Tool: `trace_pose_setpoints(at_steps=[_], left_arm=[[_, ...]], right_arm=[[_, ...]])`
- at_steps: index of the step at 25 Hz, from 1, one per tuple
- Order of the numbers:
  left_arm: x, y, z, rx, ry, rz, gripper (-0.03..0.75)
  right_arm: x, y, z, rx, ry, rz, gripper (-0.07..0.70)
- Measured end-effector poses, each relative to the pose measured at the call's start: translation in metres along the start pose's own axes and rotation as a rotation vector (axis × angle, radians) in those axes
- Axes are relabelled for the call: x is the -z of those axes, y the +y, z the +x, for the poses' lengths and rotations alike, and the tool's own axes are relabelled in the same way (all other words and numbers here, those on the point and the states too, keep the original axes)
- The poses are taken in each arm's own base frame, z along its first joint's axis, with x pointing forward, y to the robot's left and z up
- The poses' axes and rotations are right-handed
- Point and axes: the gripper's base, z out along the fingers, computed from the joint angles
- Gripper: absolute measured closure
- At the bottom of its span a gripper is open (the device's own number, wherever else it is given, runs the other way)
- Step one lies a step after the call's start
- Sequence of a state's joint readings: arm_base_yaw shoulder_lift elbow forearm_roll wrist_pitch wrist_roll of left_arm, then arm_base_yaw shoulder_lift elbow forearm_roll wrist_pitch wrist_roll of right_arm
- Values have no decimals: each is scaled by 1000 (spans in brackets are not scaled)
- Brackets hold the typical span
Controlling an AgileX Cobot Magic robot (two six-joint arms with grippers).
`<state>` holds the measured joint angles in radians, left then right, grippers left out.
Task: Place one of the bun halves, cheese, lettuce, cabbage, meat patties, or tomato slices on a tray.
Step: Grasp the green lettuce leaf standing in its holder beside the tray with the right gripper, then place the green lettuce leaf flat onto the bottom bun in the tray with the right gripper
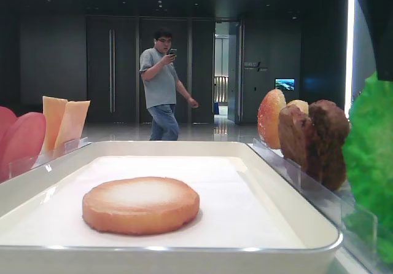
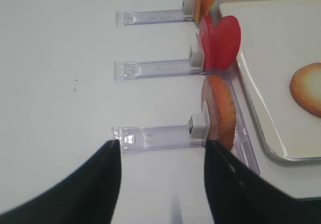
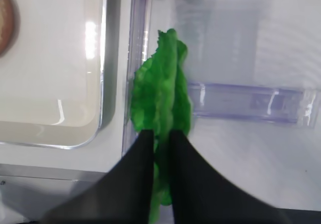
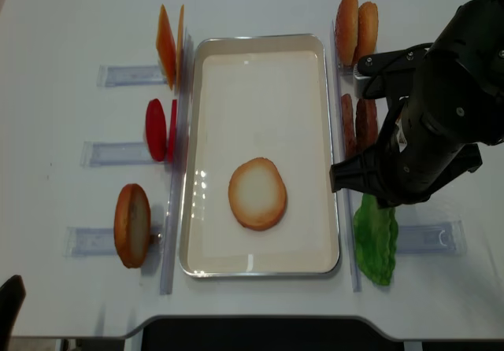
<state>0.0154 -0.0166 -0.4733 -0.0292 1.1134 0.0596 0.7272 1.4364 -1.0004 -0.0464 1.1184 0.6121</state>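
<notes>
The white tray (image 4: 260, 68) lies in the middle with one bun half (image 4: 257, 193) flat on its liner, cut face up. To its right, the green lettuce (image 3: 160, 93) stands on edge in a clear rack. My right gripper (image 3: 161, 132) is shut on its near edge, one black finger on each side of the leaf. From above, the right arm (image 4: 433, 123) hides those fingers and the lettuce (image 4: 376, 241) shows below it. My left gripper (image 2: 162, 143) is open over the table in front of a rack holding another bun half (image 2: 219, 108).
Clear racks line both sides of the tray. The left side holds cheese (image 4: 167, 40), tomato slices (image 4: 157, 129) and a bun half (image 4: 132, 225). The right side holds bun halves (image 4: 356, 24) and meat patties (image 4: 358, 123). A person (image 1: 161, 83) walks in the background.
</notes>
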Motion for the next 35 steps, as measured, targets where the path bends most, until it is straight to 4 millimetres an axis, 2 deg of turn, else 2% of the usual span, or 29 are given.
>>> trace_pose_setpoints(at_steps=[3,8,18,25,30,35], left_arm=[[0,0,0,0,0,0,307],[0,0,0,0,0,0,307],[0,0,0,0,0,0,307],[0,0,0,0,0,-1,307],[0,0,0,0,0,-1,307],[0,0,0,0,0,-1,307]], right_arm=[[0,0,0,3,-4,5,605],[2,0,-1,2,1,9,605],[37,3,-8,3,-48,-22,605],[64,-4,0,-2,-129,-80,606],[82,-7,11,-9,-166,-162,606],[93,5,15,14,-198,-356,608]])
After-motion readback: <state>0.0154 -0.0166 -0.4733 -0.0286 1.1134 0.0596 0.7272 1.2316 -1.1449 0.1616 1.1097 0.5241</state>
